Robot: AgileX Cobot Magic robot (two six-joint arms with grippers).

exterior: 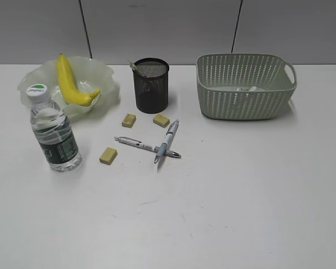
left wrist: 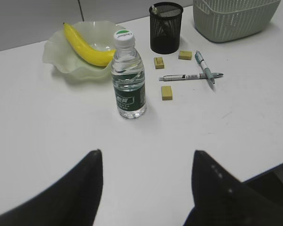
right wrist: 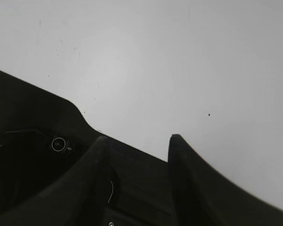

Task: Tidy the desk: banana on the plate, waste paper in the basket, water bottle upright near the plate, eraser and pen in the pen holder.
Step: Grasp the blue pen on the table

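White counter (exterior: pixel 257 196), grey wall behind. Both hands open, empty: left hand (left wrist: pixel 146 188), right hand (right wrist: pixel 137 160). Crossed pens (left wrist: pixel 198 75) and erasers (left wrist: pixel 166 92) lie well ahead of left hand, beyond upright water bottle (left wrist: pixel 128 80). Risk: reaching past could topple it.

The white surface (exterior: pixel 257 202) carries everything. At its back left sits the plate (exterior: pixel 103 78), and the bottle (exterior: pixel 55 130) stands upright just in front of it. The mesh holder (exterior: pixel 152 87) stands near the back middle, and the basket (exterior: pixel 245 87) sits well to its right. In front of the holder lie three small yellowish erasers: one (exterior: pixel 129 120) and another (exterior: pixel 161 120) close to it, a third (exterior: pixel 108 155) nearer the bottle. Two pens lie crossed beside them, a grey one (exterior: pixel 140 144) under a blue one (exterior: pixel 168 139). The front half shows only faint marks.
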